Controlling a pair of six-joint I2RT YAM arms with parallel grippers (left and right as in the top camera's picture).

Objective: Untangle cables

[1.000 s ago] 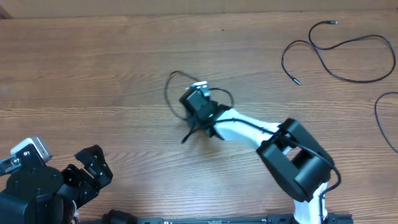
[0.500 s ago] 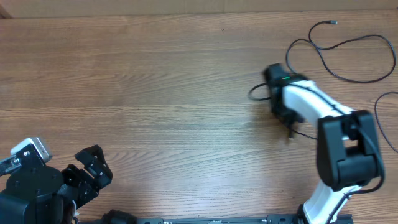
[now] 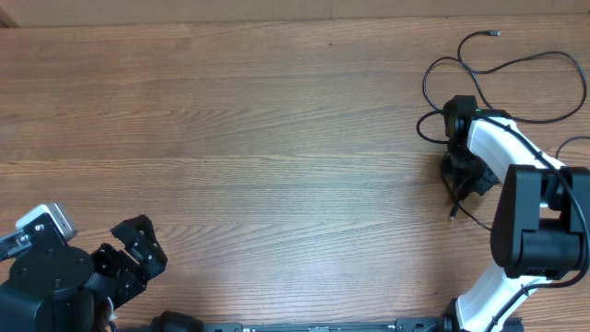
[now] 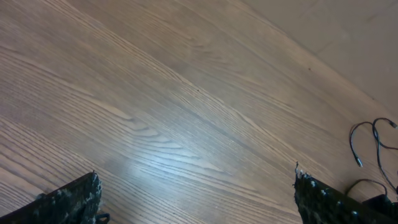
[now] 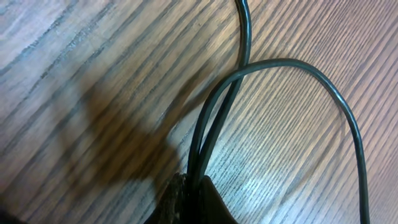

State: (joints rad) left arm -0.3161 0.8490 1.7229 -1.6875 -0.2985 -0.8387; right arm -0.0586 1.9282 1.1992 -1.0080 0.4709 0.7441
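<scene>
One cable [image 5: 292, 63] is pinched tight in the shut right gripper [image 5: 189, 194] at the table's [image 3: 230, 138] right side, close to a long cable [image 3: 551, 54] and a third cable [image 3: 573, 139], so I think little untangling is left, while the left gripper [image 4: 196, 177] is wide open and empty.

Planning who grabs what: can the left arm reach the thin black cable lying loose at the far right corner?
Probably not. The left gripper sits open at the near left corner, the whole wooden table width away from that thin black cable, with the white right arm beside it.
</scene>
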